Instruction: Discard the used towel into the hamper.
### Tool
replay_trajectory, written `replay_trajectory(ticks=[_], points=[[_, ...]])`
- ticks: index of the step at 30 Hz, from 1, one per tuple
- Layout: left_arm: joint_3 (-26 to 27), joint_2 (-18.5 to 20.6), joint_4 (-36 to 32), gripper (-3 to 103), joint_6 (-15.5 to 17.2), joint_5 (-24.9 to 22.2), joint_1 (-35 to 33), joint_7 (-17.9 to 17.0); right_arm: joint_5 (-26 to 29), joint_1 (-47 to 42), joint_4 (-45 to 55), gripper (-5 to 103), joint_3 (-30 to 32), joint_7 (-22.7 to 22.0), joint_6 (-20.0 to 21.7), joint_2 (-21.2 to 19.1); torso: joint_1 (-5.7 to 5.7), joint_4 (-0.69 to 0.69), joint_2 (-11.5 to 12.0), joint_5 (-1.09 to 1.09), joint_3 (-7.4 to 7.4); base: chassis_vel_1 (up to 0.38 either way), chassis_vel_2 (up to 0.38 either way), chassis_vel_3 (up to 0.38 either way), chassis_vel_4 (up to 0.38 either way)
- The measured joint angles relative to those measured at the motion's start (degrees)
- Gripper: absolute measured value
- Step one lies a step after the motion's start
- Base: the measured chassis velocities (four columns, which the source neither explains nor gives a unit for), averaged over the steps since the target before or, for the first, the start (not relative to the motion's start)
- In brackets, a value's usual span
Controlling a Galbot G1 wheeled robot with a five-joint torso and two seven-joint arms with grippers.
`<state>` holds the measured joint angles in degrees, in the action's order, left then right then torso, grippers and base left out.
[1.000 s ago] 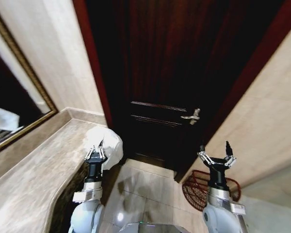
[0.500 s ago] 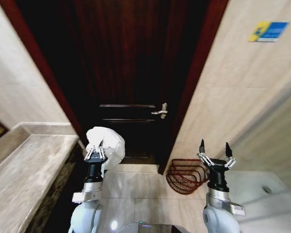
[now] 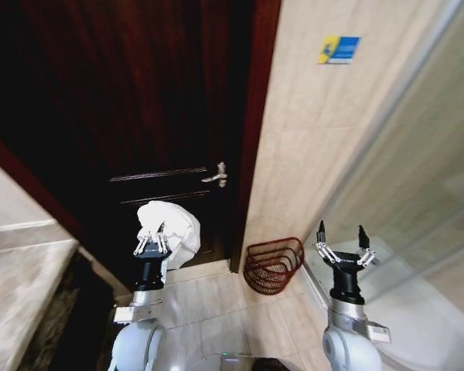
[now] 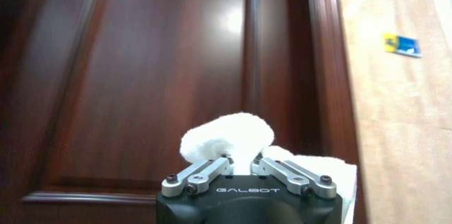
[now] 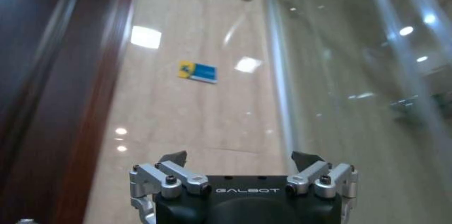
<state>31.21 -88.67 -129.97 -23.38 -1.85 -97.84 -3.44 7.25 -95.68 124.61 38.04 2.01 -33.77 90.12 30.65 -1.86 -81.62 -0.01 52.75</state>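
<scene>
A bunched white towel [image 3: 170, 230] is held up in front of the dark door by my left gripper [image 3: 151, 241], which is shut on it. In the left wrist view the towel [image 4: 229, 139] bulges out above that gripper [image 4: 242, 164]. The hamper [image 3: 273, 264], a small reddish-brown wire basket, stands on the floor against the beige wall, between my two arms and farther off. My right gripper [image 3: 340, 246] is raised at the right, open and holding nothing; in the right wrist view this gripper [image 5: 240, 161] faces the wall.
A dark wooden door [image 3: 139, 116] with a lever handle [image 3: 216, 177] stands ahead on the left. A beige tiled wall [image 3: 325, 147] carries a small blue and yellow sign [image 3: 339, 49]. A glass panel [image 3: 425, 178] rises at the right. A stone counter [image 3: 15, 286] edges the left. Light floor tiles [image 3: 216, 301] lie ahead.
The whole view has swung to the right: door and counter slid left, the hamper moved toward the middle, the glass panel came in. Both arms kept their poses, towel still held.
</scene>
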Motion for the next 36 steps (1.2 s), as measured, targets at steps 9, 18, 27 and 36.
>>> replay_trajectory(ticks=[9,18,27,36], points=[[0.0,0.1,0.4,6,0.1,0.0,0.1,0.0,0.1,0.3,-0.4,100,0.1,0.2,0.1,-0.1,-0.01,0.00,0.0,0.01,0.00,-0.130,-0.135,-0.126,-0.122],[0.1,0.1,1.0,6,0.1,-0.2,0.4,0.0,0.5,0.2,-1.0,100,0.4,0.4,-0.1,0.0,-0.01,0.00,0.0,0.00,0.00,-0.129,-0.127,-0.120,-0.127],[0.4,0.1,1.6,6,-0.6,-0.8,0.7,0.8,0.8,0.3,-1.3,100,0.7,0.5,-0.1,-0.1,-0.01,0.00,0.0,0.00,0.00,-0.125,-0.122,-0.123,-0.123],[2.2,0.9,5.6,6,-4.8,1.6,3.3,2.1,0.6,0.1,-1.3,100,1.0,-0.2,-0.4,-0.1,-0.01,0.01,0.0,0.01,0.00,-0.106,-0.125,-0.103,-0.112]])
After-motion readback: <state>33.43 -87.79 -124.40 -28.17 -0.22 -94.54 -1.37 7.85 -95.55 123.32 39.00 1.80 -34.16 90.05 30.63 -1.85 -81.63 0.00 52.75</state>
